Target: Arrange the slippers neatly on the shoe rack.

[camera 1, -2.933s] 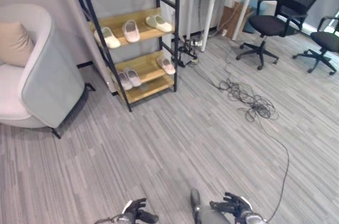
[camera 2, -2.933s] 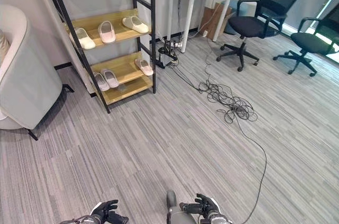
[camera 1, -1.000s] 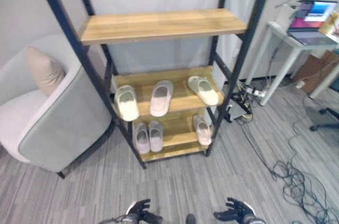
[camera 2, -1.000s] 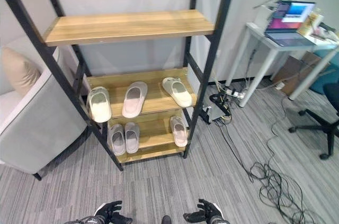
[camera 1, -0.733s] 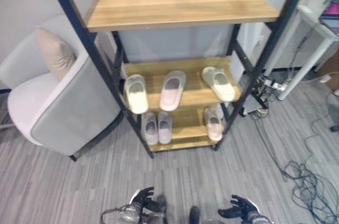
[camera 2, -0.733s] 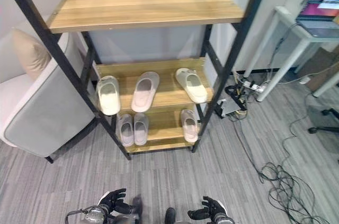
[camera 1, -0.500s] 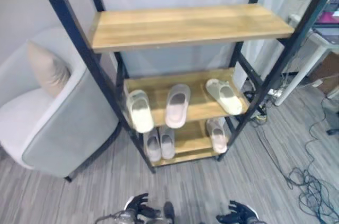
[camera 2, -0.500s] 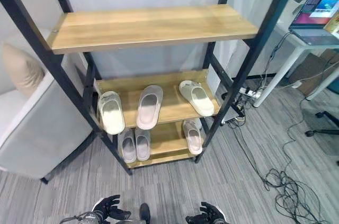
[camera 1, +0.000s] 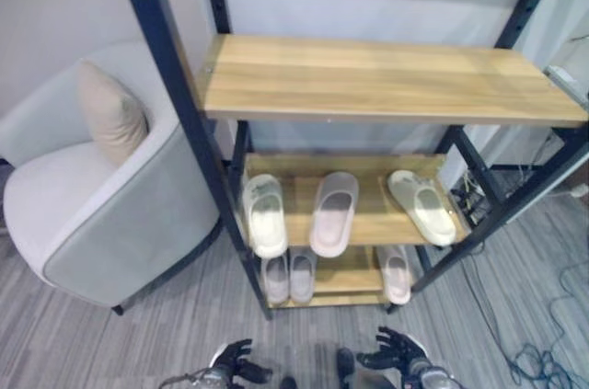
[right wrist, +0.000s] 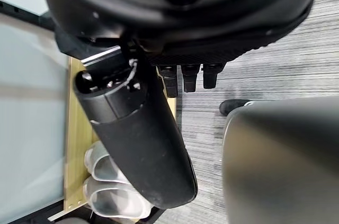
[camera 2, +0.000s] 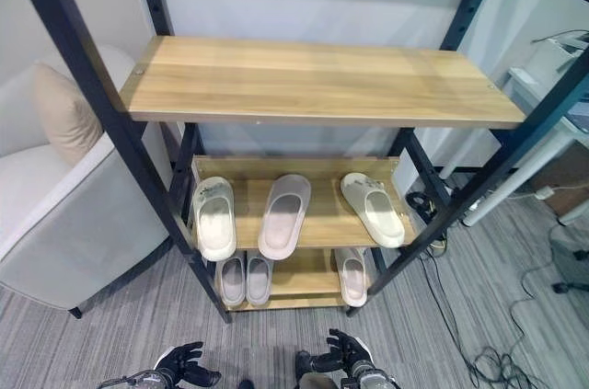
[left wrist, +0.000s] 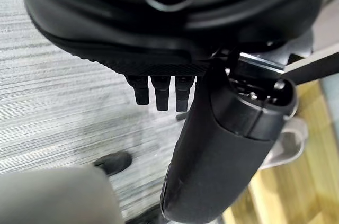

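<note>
Slippers [camera 2: 283, 213] lie on the shoe rack [camera 2: 313, 85]'s middle and bottom shelves, far from both robot hands; left robot hand [camera 1: 232, 370] and right robot hand [camera 1: 394, 359] hang near, fingers loosely spread, holding nothing.

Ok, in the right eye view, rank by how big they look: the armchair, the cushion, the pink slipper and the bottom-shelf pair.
Largest to smallest:
1. armchair, cut off by the frame edge
2. cushion
3. pink slipper
4. bottom-shelf pair, each slipper smaller than the pink one, though they sit farther from the camera, so real size is unsure.
</note>
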Tool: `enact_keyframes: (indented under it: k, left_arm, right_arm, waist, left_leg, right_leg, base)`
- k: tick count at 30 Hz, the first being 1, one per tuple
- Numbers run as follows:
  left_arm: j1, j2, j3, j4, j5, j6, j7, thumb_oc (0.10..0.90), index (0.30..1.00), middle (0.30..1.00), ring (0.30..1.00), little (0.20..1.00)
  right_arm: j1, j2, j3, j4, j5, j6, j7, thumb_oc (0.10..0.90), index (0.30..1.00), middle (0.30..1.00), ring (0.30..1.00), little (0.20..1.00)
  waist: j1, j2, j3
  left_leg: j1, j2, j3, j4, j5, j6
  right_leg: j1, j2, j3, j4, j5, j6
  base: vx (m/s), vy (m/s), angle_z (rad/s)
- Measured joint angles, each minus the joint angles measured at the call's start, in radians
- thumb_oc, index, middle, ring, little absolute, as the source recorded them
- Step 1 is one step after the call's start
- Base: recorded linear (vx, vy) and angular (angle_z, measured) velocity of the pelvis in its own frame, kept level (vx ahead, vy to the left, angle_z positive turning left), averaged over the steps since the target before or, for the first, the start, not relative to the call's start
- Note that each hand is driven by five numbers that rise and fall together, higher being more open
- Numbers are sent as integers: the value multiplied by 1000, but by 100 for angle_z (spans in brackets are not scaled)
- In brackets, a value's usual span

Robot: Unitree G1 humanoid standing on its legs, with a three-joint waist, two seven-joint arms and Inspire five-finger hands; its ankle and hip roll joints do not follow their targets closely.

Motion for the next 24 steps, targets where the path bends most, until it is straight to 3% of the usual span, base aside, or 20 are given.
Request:
enact_keyframes:
  k: [3, 7, 14, 21, 22, 23, 24]
  left_arm:
    - [13, -1, 1, -9, 1, 0, -3, 800, 900, 900, 900, 900]
    - [11, -15, -4, -38, 8, 0, -4, 800, 900, 900, 900, 900]
    - [20, -30, -62, -86, 7, 1, -3, 800, 900, 900, 900, 900]
    - [33, -21, -113, -210, -10, 1, -4, 800, 900, 900, 900, 900]
    - [26, -15, -117, -244, -10, 2, -3, 800, 900, 900, 900, 900]
    - [22, -7, -121, -289, -11, 0, -3, 800, 900, 900, 900, 900]
    - [16, -1, -119, -319, -12, -6, -2, 800, 900, 900, 900, 900]
  right_arm:
    - [17, -14, 20, -37, -1, -2, 1, 800, 900, 900, 900, 900]
    - [35, -34, 19, -63, -11, -2, 0, 800, 900, 900, 900, 900]
    - [57, -47, 16, -2, -36, -2, -5, 800, 900, 900, 900, 900]
    - [37, -39, -4, 54, -36, -5, -13, 800, 900, 900, 900, 900]
    - [32, -36, -16, 55, -35, -7, -13, 800, 900, 900, 900, 900]
    - [14, -36, -26, 66, -36, -7, -14, 800, 900, 900, 900, 900]
    - [-3, -38, -26, 66, -36, -4, -15, 800, 900, 900, 900, 900]
  waist:
    - [-1, 11, -21]
    - [-3, 12, -23]
    - [-3, 20, -25]
    - [-4, 13, -13]
    - [-4, 12, 0]
    - [3, 33, 9]
    - [14, 51, 24]
  left_leg:
    - [3, 36, -10, 1, -17, -28]
    - [3, 66, -34, 0, -23, -55]
    - [3, 76, -48, -13, -13, -65]
    - [-22, 66, -2, 0, -7, -54]
    - [-32, 72, 6, 20, 1, -56]
    - [-50, 99, 26, 21, 8, -50]
    - [-56, 116, 36, 27, 10, -54]
  right_leg:
    - [65, 38, -14, -123, 60, -47]
    - [79, 64, -51, -126, 45, -69]
    - [70, 74, -54, -130, 35, -74]
    - [-6, 71, -18, -48, 36, -50]
    - [-20, 63, -7, -35, 21, -16]
    - [-44, 66, -67, 11, -35, 16]
    - [-74, 65, -94, 87, -52, 8]
  base:
    - [15, -108, 4]
    - [-26, -78, 16]
    - [-47, -2, 3]
    - [-154, -19, -21]
    - [-163, -232, -15]
    - [-108, -189, -27]
    - [-41, -132, -27]
